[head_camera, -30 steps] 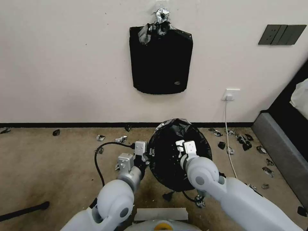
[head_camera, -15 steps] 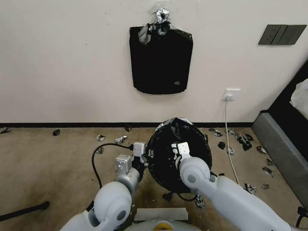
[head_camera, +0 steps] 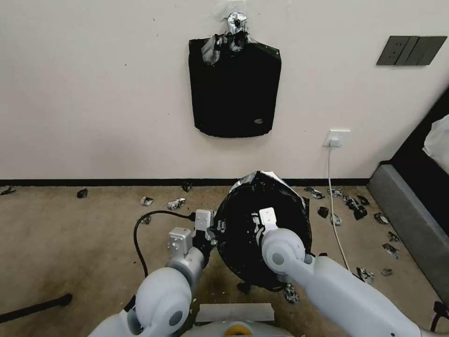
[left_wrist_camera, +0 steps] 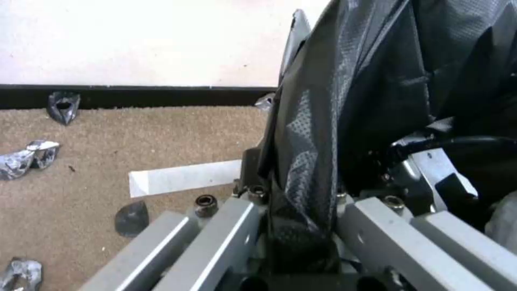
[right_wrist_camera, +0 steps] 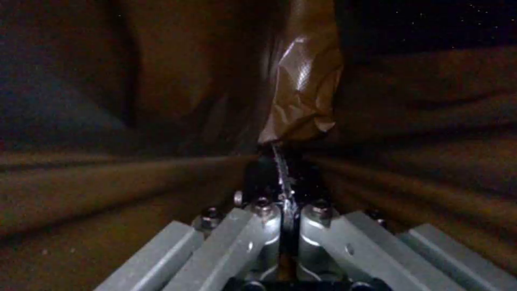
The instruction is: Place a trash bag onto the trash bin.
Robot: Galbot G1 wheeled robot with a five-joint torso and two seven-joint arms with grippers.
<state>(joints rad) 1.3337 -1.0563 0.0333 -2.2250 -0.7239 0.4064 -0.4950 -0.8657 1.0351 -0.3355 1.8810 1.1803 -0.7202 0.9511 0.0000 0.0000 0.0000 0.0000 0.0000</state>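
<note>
The trash bag (head_camera: 280, 220), glossy black and crinkled, stands spread in a wide round shape on the floor by the wall. The trash bin is hidden under it. My left gripper (head_camera: 215, 229) is at the bag's left edge. In the left wrist view my left gripper (left_wrist_camera: 299, 194) is shut on a fold of the trash bag (left_wrist_camera: 377, 81). My right gripper (head_camera: 256, 224) reaches into the bag's opening from the near side. In the right wrist view my right gripper (right_wrist_camera: 282, 178) is shut on a thin fold of the trash bag (right_wrist_camera: 304, 89), inside its dark interior.
A flat black bag pack (head_camera: 235, 89) hangs on the wall above. Torn black scraps (head_camera: 355, 206) litter the carpet. A white power cord (head_camera: 334, 210) runs down from a socket. A grey sofa edge (head_camera: 411, 224) is at the right. A black cable (head_camera: 139, 234) loops left.
My right gripper has moved down inside the bag. The bag's far edge has risen and its outline is now taller. My left gripper has barely shifted.
</note>
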